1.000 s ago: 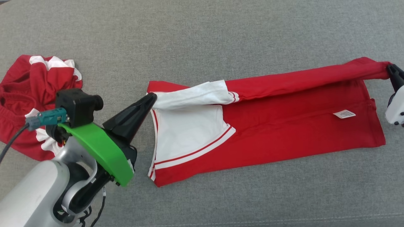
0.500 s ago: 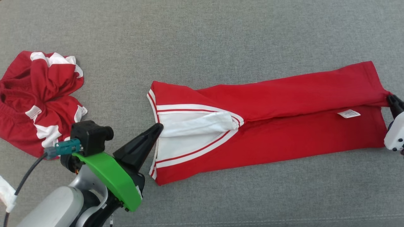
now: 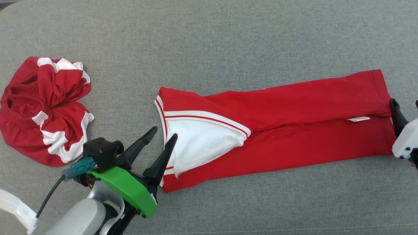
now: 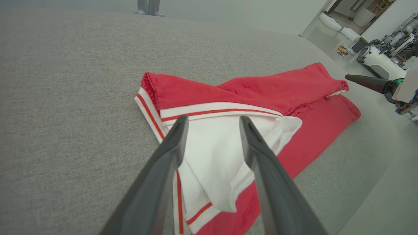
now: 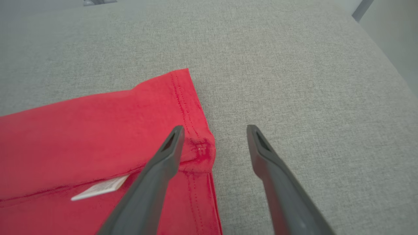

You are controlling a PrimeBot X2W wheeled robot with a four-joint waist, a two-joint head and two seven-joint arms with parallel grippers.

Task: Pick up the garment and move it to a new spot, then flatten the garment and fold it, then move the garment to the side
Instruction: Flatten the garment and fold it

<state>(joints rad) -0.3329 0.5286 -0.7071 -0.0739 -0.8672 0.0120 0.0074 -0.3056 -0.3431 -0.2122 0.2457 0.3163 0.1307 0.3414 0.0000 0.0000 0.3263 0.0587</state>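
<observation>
The garment (image 3: 294,130) is a red shirt with a white, red-striped sleeve, folded lengthwise and lying flat on the grey cushion (image 3: 228,39). My left gripper (image 3: 165,132) stands open at the shirt's left end, its fingers straddling the white sleeve edge and holding nothing. In the left wrist view that gripper (image 4: 213,119) hovers over the white sleeve of the garment (image 4: 261,94). My right gripper (image 3: 405,102) is open at the right hem. In the right wrist view it (image 5: 215,129) frames the hem corner of the garment (image 5: 98,130) without gripping it.
A second red and white garment (image 3: 42,111) lies crumpled at the far left. A white label (image 3: 358,119) pokes out near the right hem. Bare grey cushion stretches behind and in front of the shirt. Other machines (image 4: 382,58) stand beyond the cushion's edge.
Both grippers have opened and let go of the shirt's folded-over edge, which now rests flat on the lower half. The left gripper has drawn back toward me.
</observation>
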